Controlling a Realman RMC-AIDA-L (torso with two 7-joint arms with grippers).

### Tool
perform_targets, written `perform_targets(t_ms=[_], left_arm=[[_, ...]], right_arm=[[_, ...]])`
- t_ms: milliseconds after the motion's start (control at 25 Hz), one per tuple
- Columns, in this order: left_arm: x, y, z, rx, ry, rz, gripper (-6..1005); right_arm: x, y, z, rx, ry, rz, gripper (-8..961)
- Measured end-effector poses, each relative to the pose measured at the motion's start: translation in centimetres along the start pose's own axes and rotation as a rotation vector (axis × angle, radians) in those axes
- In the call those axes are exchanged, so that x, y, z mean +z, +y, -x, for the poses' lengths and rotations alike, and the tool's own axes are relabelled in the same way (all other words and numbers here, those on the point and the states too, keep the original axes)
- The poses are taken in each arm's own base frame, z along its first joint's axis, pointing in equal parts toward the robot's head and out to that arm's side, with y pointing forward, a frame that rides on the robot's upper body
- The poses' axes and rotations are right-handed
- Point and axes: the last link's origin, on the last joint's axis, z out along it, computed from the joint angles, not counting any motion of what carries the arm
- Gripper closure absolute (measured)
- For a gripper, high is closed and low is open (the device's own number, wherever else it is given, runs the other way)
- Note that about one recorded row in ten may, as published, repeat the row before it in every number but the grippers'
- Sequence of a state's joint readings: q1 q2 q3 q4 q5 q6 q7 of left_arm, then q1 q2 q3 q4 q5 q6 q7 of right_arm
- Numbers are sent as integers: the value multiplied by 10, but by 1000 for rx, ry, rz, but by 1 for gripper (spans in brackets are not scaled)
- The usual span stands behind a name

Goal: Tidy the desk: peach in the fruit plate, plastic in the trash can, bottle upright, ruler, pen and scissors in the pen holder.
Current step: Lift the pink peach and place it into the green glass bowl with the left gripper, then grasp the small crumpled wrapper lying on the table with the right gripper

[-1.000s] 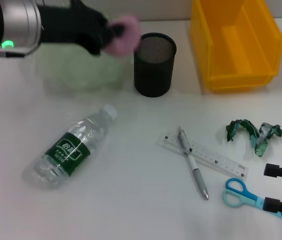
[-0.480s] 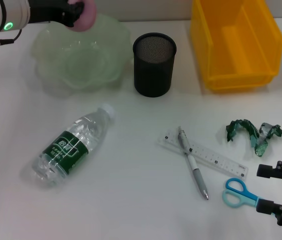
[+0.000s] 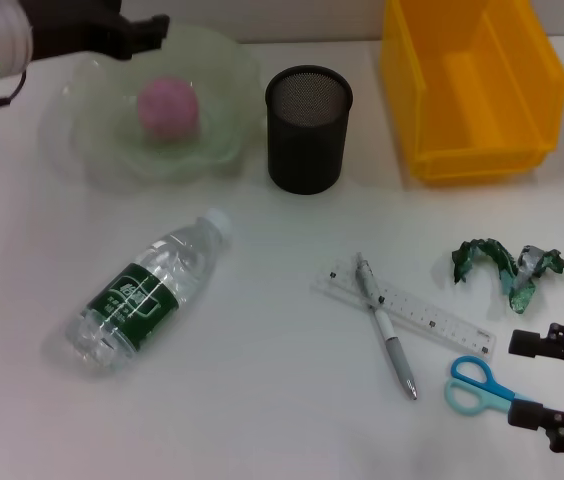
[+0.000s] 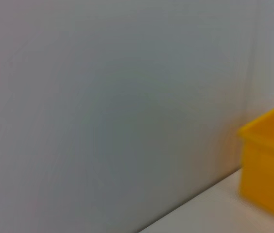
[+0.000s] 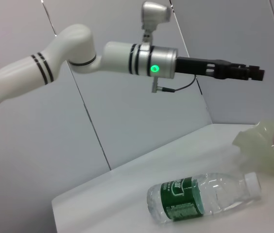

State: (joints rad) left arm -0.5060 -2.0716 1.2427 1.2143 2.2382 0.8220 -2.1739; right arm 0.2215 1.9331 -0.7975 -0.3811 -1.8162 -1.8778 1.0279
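The pink peach [image 3: 169, 105] lies in the pale green fruit plate [image 3: 217, 150]. My left gripper [image 3: 140, 28] hovers open at the plate's far left rim, holding nothing; the right wrist view shows it too [image 5: 246, 73]. A water bottle [image 3: 142, 295] lies on its side, also seen as the bottle [image 5: 202, 198]. The clear ruler [image 3: 432, 320] lies under the pen [image 3: 387, 330]. My right gripper [image 3: 562, 385] hovers open well above the blade end of the blue scissors [image 3: 474, 385]. Crumpled green plastic [image 3: 507, 265] lies just behind it. The black mesh pen holder [image 3: 309, 128] stands upright.
A yellow bin [image 3: 472, 85] stands at the back right, next to the pen holder; its corner shows in the left wrist view as the bin [image 4: 268, 165]. A wall runs along the table's far edge.
My left gripper carried the peach left over the plate and let it go; the peach now rests in the plate. My right gripper edged left above the scissors.
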Motion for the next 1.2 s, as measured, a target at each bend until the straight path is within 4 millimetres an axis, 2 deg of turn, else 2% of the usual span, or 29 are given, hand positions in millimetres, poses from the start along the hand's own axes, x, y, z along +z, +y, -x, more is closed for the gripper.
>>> perform_targets(t_ms=[40,80,200,240,280,320,440,480,520,560,600,640,680,800,840,880,920,1040,1080,1200], left_arm=[[0,0,0,0,0,0,557],[-26,13,11,-20,91,166,527],[-32,17,14,-14,106,209,352],[-49,33,24,10,145,362,294],[-63,52,43,49,142,545,268],[-63,52,43,49,142,545,242],[-74,73,70,68,119,740,165],[-76,84,87,71,96,824,165],[-76,84,87,71,96,824,165],[-76,88,95,68,83,853,165],[-75,90,101,62,73,865,165],[-75,92,106,57,67,875,165],[-75,93,108,55,67,878,165],[-73,94,112,47,69,878,165],[-73,94,112,47,69,878,165],[-73,94,112,46,70,877,165],[-73,95,112,46,70,877,165],[-71,96,110,51,74,883,165],[-70,97,108,55,76,889,165],[-68,98,109,48,73,895,164]], right_arm=[[0,0,1,1,-2,-1,215],[0,-2,3,9,-7,-6,215],[-3,-7,9,23,-18,-26,216],[-6,-10,13,35,-24,-42,216],[-12,-17,24,57,-21,-69,216],[-12,-17,24,57,-21,-69,217],[-23,-26,52,83,48,-73,217],[-25,-28,73,94,124,-53,218],[-25,-28,73,94,124,-53,218],[-25,-29,99,77,225,-48,218],[-25,-29,99,77,225,-48,218],[-24,-30,111,78,283,-60,219],[-20,-33,139,52,422,-128,219],[-11,-36,167,11,600,-259,220],[-11,-36,167,11,600,-259,220],[4,-37,180,-37,706,-323,220],[4,-37,180,-37,706,-323,221],[33,-41,186,-98,854,-367,221],[51,-51,183,-108,928,-392,222],[66,-65,175,-96,955,-417,222]])
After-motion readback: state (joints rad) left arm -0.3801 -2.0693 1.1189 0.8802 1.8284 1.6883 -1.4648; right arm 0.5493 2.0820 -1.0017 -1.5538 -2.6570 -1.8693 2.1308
